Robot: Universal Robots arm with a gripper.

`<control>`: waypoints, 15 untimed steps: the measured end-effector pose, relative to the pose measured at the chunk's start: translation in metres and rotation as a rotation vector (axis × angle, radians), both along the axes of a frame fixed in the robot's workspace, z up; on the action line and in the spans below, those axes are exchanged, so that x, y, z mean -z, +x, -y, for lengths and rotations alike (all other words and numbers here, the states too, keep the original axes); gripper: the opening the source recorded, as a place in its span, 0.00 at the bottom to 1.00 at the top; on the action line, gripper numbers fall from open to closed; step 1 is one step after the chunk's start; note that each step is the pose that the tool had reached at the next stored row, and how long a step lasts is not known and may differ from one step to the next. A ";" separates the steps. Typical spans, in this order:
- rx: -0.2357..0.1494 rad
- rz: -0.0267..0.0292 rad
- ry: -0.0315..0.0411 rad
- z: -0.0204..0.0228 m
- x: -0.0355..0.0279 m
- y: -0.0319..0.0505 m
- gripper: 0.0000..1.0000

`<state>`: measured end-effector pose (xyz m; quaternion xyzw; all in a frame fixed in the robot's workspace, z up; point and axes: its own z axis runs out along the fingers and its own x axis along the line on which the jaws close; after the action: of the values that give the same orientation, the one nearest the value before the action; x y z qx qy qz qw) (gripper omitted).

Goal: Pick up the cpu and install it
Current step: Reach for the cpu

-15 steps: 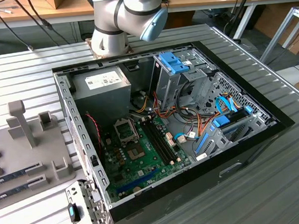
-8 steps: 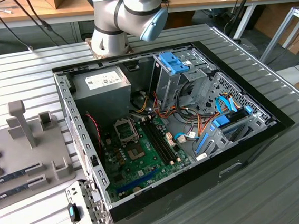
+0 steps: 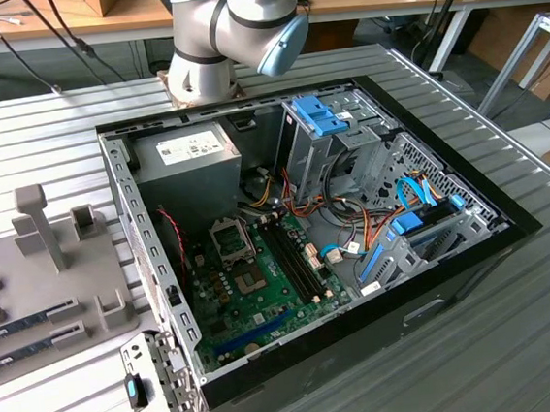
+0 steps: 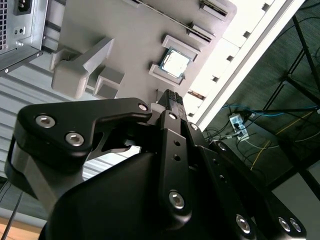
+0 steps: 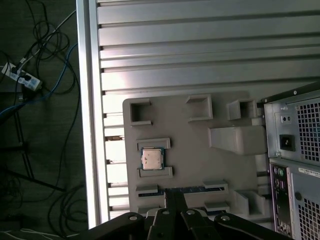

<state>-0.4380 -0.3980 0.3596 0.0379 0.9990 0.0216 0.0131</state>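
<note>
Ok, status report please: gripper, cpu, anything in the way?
Gripper shut, empty, over tray. Cpu lies in its tray slot, not yet picked. Nothing seen between them.

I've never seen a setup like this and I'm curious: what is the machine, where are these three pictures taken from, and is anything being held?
It is a grey-and-blue jointed robot arm mounted on a ribbed metal table. The exterior view watches from off the arm and shows an open computer case with its green circuit board. Both wrist views ride on the arm and look past its black hand at a grey plastic tray. The cpu, a small square silver chip with a green rim, lies in a pocket of that tray, apart from the hand.
</note>
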 end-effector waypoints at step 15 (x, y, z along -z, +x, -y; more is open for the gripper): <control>0.000 -0.0001 0.0000 0.0000 0.0033 0.0000 0.11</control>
<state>-0.4380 -0.3980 0.3562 0.0379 0.9990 0.0216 0.0130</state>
